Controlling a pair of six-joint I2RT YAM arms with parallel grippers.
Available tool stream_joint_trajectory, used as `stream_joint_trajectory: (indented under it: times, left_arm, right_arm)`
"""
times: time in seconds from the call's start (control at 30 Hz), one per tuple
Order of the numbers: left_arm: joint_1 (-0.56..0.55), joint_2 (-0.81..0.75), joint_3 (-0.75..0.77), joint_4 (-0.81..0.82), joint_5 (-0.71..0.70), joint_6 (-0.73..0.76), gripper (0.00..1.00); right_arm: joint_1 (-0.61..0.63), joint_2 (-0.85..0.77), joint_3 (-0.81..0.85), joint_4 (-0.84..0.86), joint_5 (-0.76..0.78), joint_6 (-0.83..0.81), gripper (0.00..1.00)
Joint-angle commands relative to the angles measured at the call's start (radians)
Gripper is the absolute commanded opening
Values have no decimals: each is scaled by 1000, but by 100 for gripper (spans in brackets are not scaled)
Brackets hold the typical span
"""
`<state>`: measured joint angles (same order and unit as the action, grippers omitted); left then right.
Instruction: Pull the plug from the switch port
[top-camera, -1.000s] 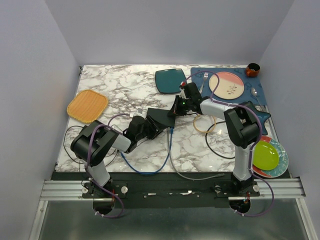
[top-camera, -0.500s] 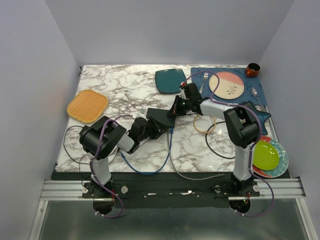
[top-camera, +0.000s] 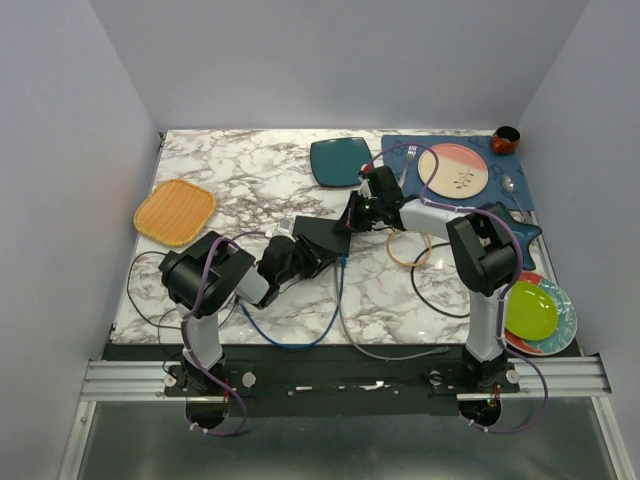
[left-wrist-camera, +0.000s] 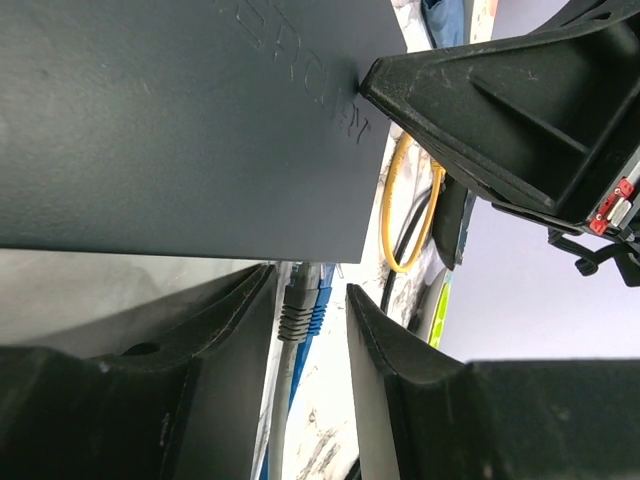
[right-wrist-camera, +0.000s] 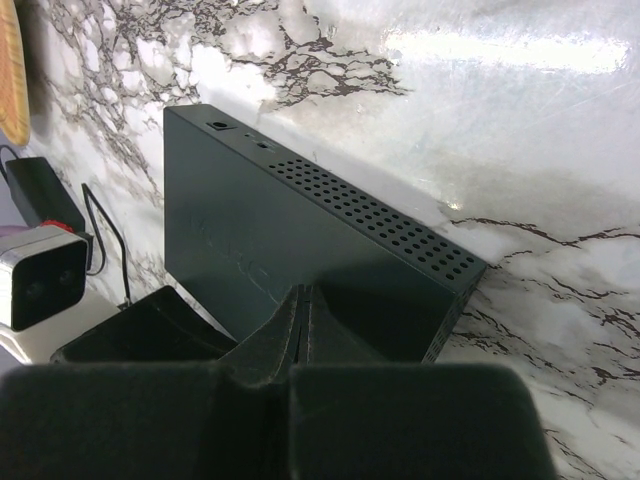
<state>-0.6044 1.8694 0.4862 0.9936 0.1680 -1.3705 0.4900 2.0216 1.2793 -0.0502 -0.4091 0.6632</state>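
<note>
The switch (top-camera: 322, 234) is a flat matte-black box in the middle of the table. In the left wrist view its top (left-wrist-camera: 180, 120) fills the upper left. A grey plug (left-wrist-camera: 295, 308) and a blue plug (left-wrist-camera: 319, 305) sit side by side in sockets on its near edge. My left gripper (left-wrist-camera: 310, 295) is open, with one finger on each side of the two plugs; it shows in the top view (top-camera: 298, 256). My right gripper (right-wrist-camera: 306, 296) is shut and empty. Its tips press on the switch's top (right-wrist-camera: 290, 230) at the right end, as the top view (top-camera: 354, 216) also shows.
A dark teal plate (top-camera: 340, 160) lies behind the switch. An orange woven mat (top-camera: 175, 212) is at the left. A blue placemat (top-camera: 400, 150) carries a pink plate (top-camera: 452, 170) and cutlery. A yellow cable loop (top-camera: 410, 248), a black cable (top-camera: 440, 290) and green plates (top-camera: 530, 310) are at the right.
My left arm has swung in toward the switch, bringing its fingers up to the socket edge. The right gripper has stayed on the switch's right end.
</note>
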Motion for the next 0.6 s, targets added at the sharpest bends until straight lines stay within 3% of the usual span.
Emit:
stream_joint_trajectory:
  times: [0.0, 0.57]
  left_arm:
    - [-9, 4, 28, -67, -35, 5, 42]
    - [-9, 1, 75, -199, -70, -10, 34]
  right_arm:
    - [7, 42, -24, -31, 10, -4, 1]
    - [9, 48, -31, -25, 10, -1, 1]
